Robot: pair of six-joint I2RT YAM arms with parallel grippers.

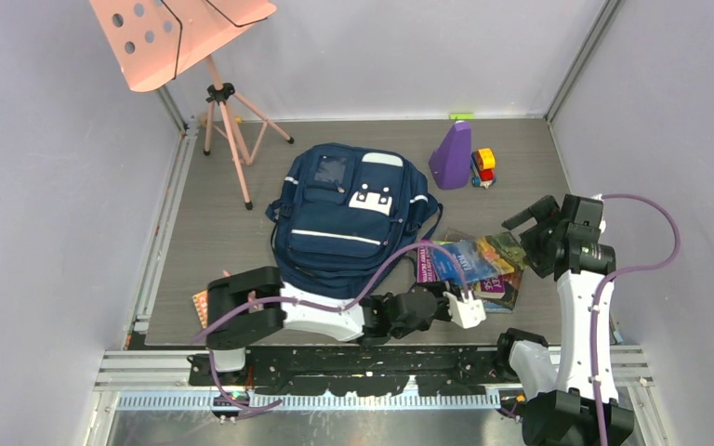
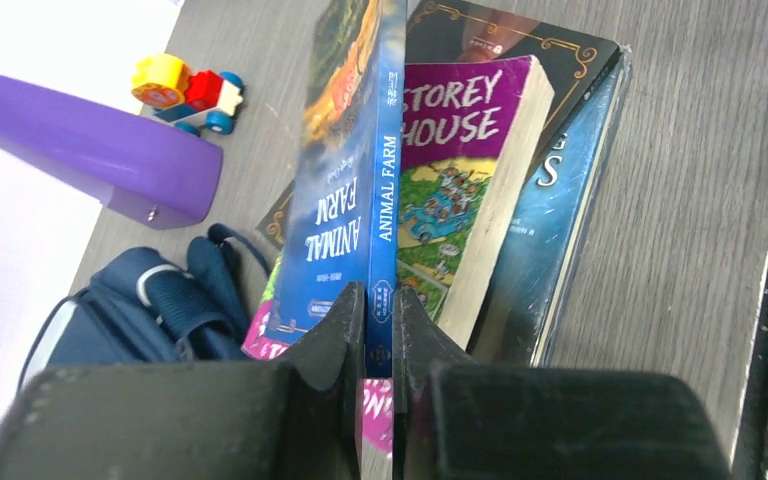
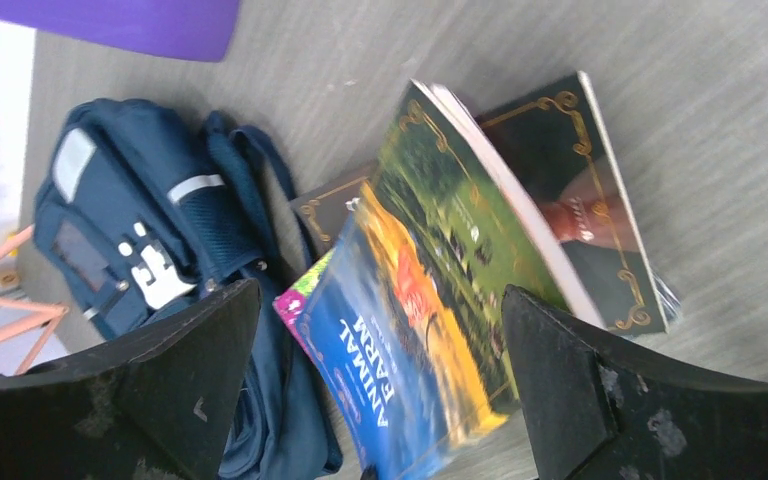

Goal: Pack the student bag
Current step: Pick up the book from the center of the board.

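Two grippers worked at a small stack of books on the grey tabletop (image 1: 223,232). The left gripper (image 2: 378,300) was clamped on the Animal Farm book (image 2: 355,150), its two black fingers pressed against either face of the blue paperback at the spine end, so that the book slanted above the rest of the stack, its cover mostly up. Just to the right of that gripper lay a purple-covered paperback (image 2: 460,170) with "Storey House" readable on it, resting on a dark book with gold ornament (image 2: 520,45). The right gripper (image 3: 380,310) hung over the same stack with its jaws wide apart and nothing between them touching either finger; the lifted paperback showed below it. The student bag (image 1: 349,218), navy with white stripes and a white patch, lay flat on the tabletop to the left of the left gripper and farther from the arm bases, its straps reaching close to the books. Beyond the left gripper stood a purple wedge (image 1: 453,156), with a small toy car (image 1: 483,167) just beside it
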